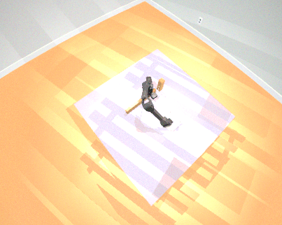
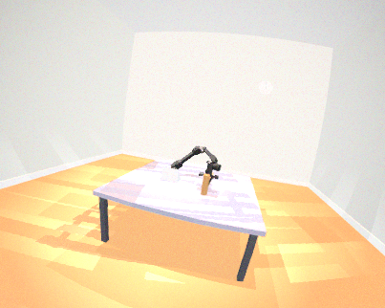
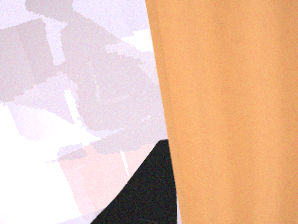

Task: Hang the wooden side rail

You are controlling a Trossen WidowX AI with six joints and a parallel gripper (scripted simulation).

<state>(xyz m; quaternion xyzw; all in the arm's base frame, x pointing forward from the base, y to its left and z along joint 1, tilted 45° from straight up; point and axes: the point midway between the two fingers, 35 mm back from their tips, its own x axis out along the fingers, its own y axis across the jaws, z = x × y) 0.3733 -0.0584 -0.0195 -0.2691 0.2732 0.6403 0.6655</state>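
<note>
The wooden side rail (image 1: 133, 106) (image 3: 230, 110) lies slantwise below the arm in the top view and fills the right of the wrist view. Its outer end appears low at the table. My gripper (image 1: 152, 93) is shut on the rail near its end by the post; one black finger shows against the rail's edge in the wrist view. The headboard post (image 1: 161, 84) (image 2: 205, 185) stands upright, just beyond the gripper. The rail's near end is close to the post, but the views are too small to tell whether they touch. The hooks and the pins in the slot cannot be made out.
The table (image 1: 187, 140) (image 2: 179, 213) has a pale, patterned top with streaks of light and shadow. The arm's base (image 1: 166, 122) (image 2: 177, 165) stands to one side of the rail, and the arm arches over the rail, close to the post.
</note>
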